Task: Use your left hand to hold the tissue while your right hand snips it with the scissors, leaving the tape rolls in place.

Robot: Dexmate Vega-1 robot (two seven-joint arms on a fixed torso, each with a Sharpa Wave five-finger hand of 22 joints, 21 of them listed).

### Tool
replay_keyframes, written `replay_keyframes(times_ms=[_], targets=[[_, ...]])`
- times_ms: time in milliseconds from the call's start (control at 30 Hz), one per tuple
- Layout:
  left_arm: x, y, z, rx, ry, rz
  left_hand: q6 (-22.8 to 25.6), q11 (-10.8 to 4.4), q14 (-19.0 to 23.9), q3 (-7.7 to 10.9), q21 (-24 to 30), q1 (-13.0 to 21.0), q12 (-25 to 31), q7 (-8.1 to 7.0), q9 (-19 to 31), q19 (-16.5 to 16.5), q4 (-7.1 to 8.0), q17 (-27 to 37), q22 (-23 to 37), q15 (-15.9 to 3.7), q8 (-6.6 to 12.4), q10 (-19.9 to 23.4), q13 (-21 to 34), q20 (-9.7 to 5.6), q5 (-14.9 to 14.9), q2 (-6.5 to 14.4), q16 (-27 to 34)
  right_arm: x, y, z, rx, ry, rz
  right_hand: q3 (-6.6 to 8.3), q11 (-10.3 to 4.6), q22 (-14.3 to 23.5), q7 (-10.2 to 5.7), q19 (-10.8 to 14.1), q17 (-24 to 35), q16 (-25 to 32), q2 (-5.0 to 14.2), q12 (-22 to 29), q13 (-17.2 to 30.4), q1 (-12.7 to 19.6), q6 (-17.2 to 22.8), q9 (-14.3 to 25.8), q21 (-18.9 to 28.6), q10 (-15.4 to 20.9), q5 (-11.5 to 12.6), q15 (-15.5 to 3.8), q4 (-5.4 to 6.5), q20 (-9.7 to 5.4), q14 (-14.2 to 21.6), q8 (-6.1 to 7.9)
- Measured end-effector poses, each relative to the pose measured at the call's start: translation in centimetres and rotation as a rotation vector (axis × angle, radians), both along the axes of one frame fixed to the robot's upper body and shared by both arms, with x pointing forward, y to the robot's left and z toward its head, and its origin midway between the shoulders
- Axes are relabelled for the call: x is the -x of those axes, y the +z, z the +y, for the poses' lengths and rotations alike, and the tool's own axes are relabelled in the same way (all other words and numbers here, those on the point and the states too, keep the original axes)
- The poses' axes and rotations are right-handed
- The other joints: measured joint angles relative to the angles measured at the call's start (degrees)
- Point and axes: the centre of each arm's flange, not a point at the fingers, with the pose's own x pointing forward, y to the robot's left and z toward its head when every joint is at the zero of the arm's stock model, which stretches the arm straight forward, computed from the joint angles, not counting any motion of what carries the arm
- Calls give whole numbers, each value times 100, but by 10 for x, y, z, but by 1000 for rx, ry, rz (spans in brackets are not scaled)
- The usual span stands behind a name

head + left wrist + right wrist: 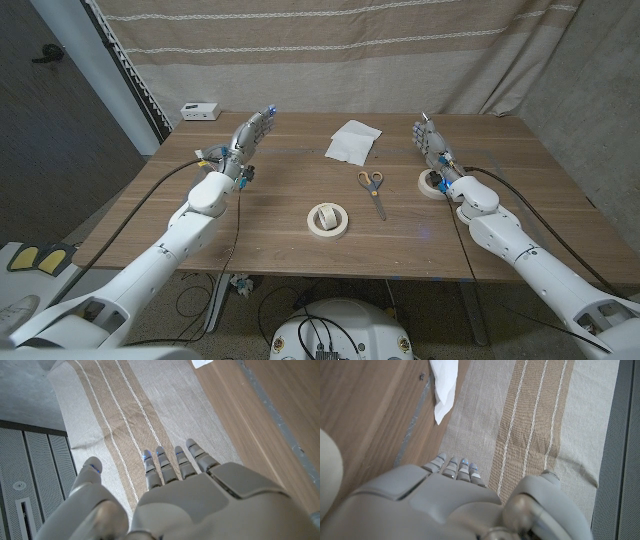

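A white tissue point(353, 141) lies on the wooden table point(300, 225) toward the far middle; its edge also shows as the tissue point(444, 387) in the right wrist view. Scissors point(373, 187) with yellow-grey handles lie in front of it, blades toward me. One tape roll point(327, 219) sits near the table's middle, another tape roll point(430, 183) lies beside my right wrist. My left hand point(247, 138) is raised at the far left, fingers stretched out, holding nothing. My right hand point(432, 140) is raised at the far right, fingers straight, empty.
A small white box point(200, 110) sits at the table's far left corner. A striped cloth curtain point(330, 45) hangs behind the table. Cables run along both arms.
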Motion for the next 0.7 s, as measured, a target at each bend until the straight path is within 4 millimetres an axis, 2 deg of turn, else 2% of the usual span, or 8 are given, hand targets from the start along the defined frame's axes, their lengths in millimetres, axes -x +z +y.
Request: replay_keyframes(times_ms=[433,700], targets=[[-3,11,-14,-17,15,-46,154,-34,134,16,0,53,57,-51,0,92,-16,0,0,11,0,208,0,31,37,-53,0,4,0,-5,9,11,-7,24,0,0,0,-32,0,0,5,0,0,67,0,0,0,0,0,0,-23,33,0,22],[0,18,-22,-84,33,-98,197,-54,150,16,0,53,59,-53,-1,112,-16,-1,0,-3,0,228,19,11,37,-53,0,2,3,-11,16,12,-3,48,-1,0,0,-73,0,0,30,0,0,91,0,0,0,0,0,0,-47,-8,0,22]])
